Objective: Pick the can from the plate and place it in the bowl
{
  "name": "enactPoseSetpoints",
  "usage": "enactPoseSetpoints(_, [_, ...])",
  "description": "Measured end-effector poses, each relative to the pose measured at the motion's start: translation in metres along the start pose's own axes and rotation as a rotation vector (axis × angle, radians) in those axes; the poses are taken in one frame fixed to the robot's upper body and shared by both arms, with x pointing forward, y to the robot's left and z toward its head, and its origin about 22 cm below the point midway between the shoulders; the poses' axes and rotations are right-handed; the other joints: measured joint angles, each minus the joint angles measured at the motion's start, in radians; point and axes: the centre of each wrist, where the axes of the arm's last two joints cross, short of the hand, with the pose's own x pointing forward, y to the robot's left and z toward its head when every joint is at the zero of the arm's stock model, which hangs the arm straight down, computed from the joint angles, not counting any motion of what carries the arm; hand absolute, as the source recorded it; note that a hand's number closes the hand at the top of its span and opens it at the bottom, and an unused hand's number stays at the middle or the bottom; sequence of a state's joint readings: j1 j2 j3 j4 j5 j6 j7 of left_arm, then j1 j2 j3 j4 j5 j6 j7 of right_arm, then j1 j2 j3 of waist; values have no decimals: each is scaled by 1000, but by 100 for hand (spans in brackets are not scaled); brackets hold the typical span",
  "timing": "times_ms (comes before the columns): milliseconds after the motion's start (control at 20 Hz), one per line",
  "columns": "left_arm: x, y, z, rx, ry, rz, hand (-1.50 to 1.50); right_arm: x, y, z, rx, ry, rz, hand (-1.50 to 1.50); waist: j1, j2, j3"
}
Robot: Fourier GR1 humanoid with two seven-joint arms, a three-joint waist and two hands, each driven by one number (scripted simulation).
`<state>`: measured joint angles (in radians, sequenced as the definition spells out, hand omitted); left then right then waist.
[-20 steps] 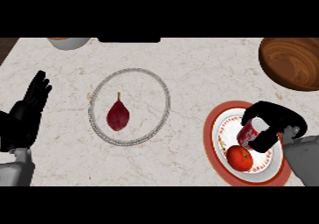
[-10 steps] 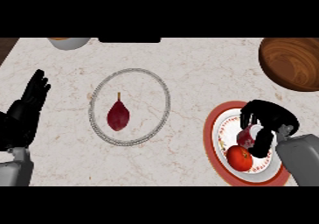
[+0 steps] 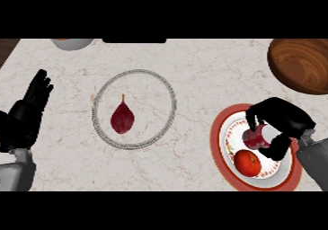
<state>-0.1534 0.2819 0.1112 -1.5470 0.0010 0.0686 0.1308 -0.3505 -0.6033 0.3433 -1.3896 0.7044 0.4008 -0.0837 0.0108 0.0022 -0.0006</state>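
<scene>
A small red can point(image 3: 257, 138) lies over the white, red-rimmed plate point(image 3: 223, 139) at the lower right. My right hand point(image 3: 280, 120) curls round it, fingers on its left side and thumb at its right, hiding much of it. A red tomato point(image 3: 248, 162) sits on the same plate just below the can. The brown wooden bowl point(image 3: 304, 65) stands at the upper right, cut by the view's edge. My left hand point(image 3: 28, 113) rests open at the left edge, fingers up.
A grey-rimmed plate point(image 3: 163, 90) in the middle of the marble counter holds a dark red, drop-shaped vegetable point(image 3: 121, 118). A pale bowl point(image 3: 72, 43) peeks in at the top left. The counter's dark edge shows at the far upper left.
My right hand has closed further round the can and turned it slightly; the can now shows more between the fingers and thumb. The left hand has barely moved.
</scene>
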Motion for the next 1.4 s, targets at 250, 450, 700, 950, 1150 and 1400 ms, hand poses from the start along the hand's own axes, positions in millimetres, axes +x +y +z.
enactPoseSetpoints(250, [-4, 5, 2, 9, 9, 4, 0, -10, -25, 19, -181, -54, 48, 150, -12, -4, 1])
enactPoseSetpoints(450, [-7, 3, -1, 27, 15, 0, 0, -12, -62, 41, -403, -58, 38, 150, -28, -7, 1])
enactPoseSetpoints(700, [-7, 7, -1, 29, 20, 5, 0, -20, -109, 76, -626, -53, -69, 150, -27, -8, 0])
enactPoseSetpoints(950, [0, 8, -2, 12, 10, 11, 0, -42, -146, 101, -718, -1, -149, 150, -14, -4, 0])
enactPoseSetpoints(1150, [0, 2, -4, 10, 8, 2, 0, -60, -160, 99, -739, 19, -204, 150, -7, -2, 0])
enactPoseSetpoints(1400, [-1, -7, -4, -6, 0, 3, 0, -90, -163, 77, -729, 28, -277, 150, 6, 2, 1])
